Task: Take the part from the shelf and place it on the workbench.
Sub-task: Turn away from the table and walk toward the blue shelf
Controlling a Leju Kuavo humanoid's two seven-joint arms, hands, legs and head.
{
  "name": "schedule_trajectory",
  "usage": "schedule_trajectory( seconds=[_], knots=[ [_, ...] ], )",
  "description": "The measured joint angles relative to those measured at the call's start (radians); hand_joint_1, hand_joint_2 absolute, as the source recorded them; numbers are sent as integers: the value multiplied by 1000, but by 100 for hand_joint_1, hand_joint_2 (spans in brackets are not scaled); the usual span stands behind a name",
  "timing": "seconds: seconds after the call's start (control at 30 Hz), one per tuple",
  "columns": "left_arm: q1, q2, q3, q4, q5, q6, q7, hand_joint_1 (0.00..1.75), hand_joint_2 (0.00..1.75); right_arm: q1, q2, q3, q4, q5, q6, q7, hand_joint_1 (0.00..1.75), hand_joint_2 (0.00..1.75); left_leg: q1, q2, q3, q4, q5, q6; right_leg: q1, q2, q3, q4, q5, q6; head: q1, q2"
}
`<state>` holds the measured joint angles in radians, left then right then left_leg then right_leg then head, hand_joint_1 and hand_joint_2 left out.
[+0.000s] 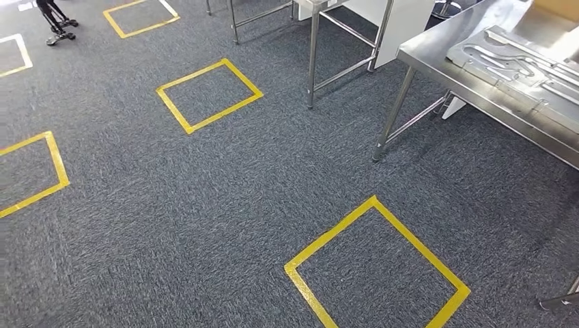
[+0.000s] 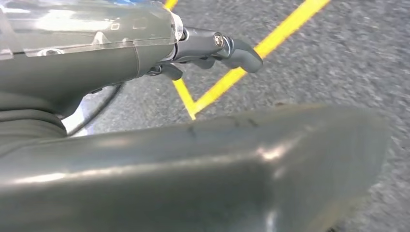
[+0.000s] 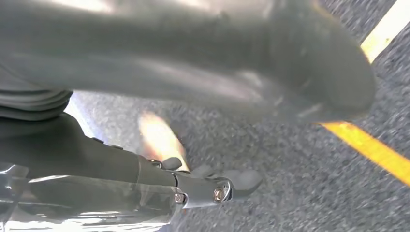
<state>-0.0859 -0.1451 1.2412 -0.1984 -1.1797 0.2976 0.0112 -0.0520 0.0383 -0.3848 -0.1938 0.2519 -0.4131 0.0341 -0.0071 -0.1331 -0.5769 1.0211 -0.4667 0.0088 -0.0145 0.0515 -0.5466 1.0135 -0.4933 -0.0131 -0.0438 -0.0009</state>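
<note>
A steel workbench [image 1: 437, 60] stands at the right of the head view. On it lies a flat grey metal plate [image 1: 509, 60] with curved cut-outs. My left hand [image 2: 159, 159] hangs over the grey carpet, its thick thumb apart from the dark fingers [image 2: 234, 50], and nothing is between them. My right hand [image 3: 203, 67] hangs the same way above the carpet. Its fingers [image 3: 220, 187] are stretched out away from the thumb and hold nothing.
Yellow tape squares mark the carpet, one close in front [image 1: 375, 263] and one further off [image 1: 208, 94]. A second steel table's legs [image 1: 313, 58] and a white cabinet [image 1: 392, 24] stand at the back. A dark stand [image 1: 58, 26] is far left.
</note>
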Motion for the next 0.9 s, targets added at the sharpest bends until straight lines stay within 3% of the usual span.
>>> schedule_trajectory(
  seconds=[0.03,0.1,0.17,0.2,0.23,0.3,0.37,0.4,0.47,0.5,0.53,0.6,0.67,0.7,0.73,0.77,0.83,0.9],
  knots=[
    [0,1,1,0,0,11,4,0,0,0,1,0,0,3,-1,6,0,0,-2,28,-13,27,-17,-5,-4,-15,5,-7,1,-5,-3,0],
    [-3,2,2,-1,0,23,12,0,0,3,1,0,0,7,3,20,0,0,-1,96,-67,140,-76,-17,-5,-45,14,-13,-1,-12,-8,0],
    [-5,2,3,-1,-2,15,21,0,0,4,1,0,0,10,19,32,0,0,11,121,-132,261,-117,-30,-5,-78,18,-13,-6,-12,-9,0],
    [-5,2,3,-1,-2,7,24,0,0,4,2,0,1,11,30,36,0,0,17,125,-142,275,-111,-35,-7,-92,21,-13,-9,-10,-9,0],
    [-4,2,3,-1,-3,-2,26,0,0,4,2,0,1,13,44,39,0,0,23,130,-133,253,-88,-40,-9,-106,26,-13,-13,-6,-9,0],
    [-3,2,3,-1,-3,-17,27,0,0,3,5,0,1,17,68,44,0,0,29,163,-62,113,-18,-45,-13,-130,38,-12,-22,5,-9,0],
    [-5,2,3,-1,-2,-29,24,0,0,3,6,0,1,21,89,47,0,0,25,195,-8,8,17,-37,-11,-150,49,-12,-32,19,-8,0],
    [-5,1,3,-1,-2,-35,22,0,0,2,6,0,1,22,99,46,0,0,21,199,0,-8,17,-31,-9,-158,52,-12,-36,25,-7,0],
    [-3,1,3,-1,-1,-54,20,0,0,-1,6,0,0,24,119,45,0,0,18,176,-3,-10,16,-14,-9,-174,60,-17,-40,39,-5,0],
    [-1,1,4,-1,0,-66,19,0,0,-3,6,0,0,25,130,45,0,0,18,165,-1,-15,18,-7,-11,-167,64,-14,-46,45,-5,0],
    [0,1,4,-1,0,-79,19,0,0,-3,6,0,0,26,142,43,0,0,20,154,3,-20,20,0,-14,-145,59,5,-62,49,-4,0],
    [-1,1,4,-1,0,-99,21,0,0,-1,7,0,0,28,159,39,0,0,21,133,8,-27,24,11,-16,-84,10,109,-122,50,-2,0],
    [-3,1,4,-1,0,-110,25,0,0,2,7,0,1,30,167,37,0,0,17,108,8,-27,23,17,-12,-58,-64,243,-173,47,-2,0],
    [-4,1,4,-1,0,-111,28,0,0,2,7,0,1,31,168,37,0,0,15,93,10,-26,22,19,-10,-55,-87,273,-170,44,-2,0],
    [-3,1,4,-1,0,-112,30,0,0,2,7,0,1,33,169,37,0,0,12,78,14,-26,21,20,-7,-53,-92,264,-145,40,-2,0],
    [-3,1,4,-1,0,-112,32,0,0,2,7,1,1,34,171,37,0,0,9,63,18,-26,19,20,-4,-47,-78,215,-102,33,-2,0],
    [-3,0,4,0,1,-112,34,0,0,3,5,1,1,36,173,37,0,0,5,36,24,-25,16,19,1,-8,-28,75,-20,15,-3,0],
    [-5,-2,4,0,2,-112,35,0,0,1,3,1,1,37,173,37,0,0,5,15,21,-24,14,12,4,20,-2,3,7,4,-4,0]
  ],
)
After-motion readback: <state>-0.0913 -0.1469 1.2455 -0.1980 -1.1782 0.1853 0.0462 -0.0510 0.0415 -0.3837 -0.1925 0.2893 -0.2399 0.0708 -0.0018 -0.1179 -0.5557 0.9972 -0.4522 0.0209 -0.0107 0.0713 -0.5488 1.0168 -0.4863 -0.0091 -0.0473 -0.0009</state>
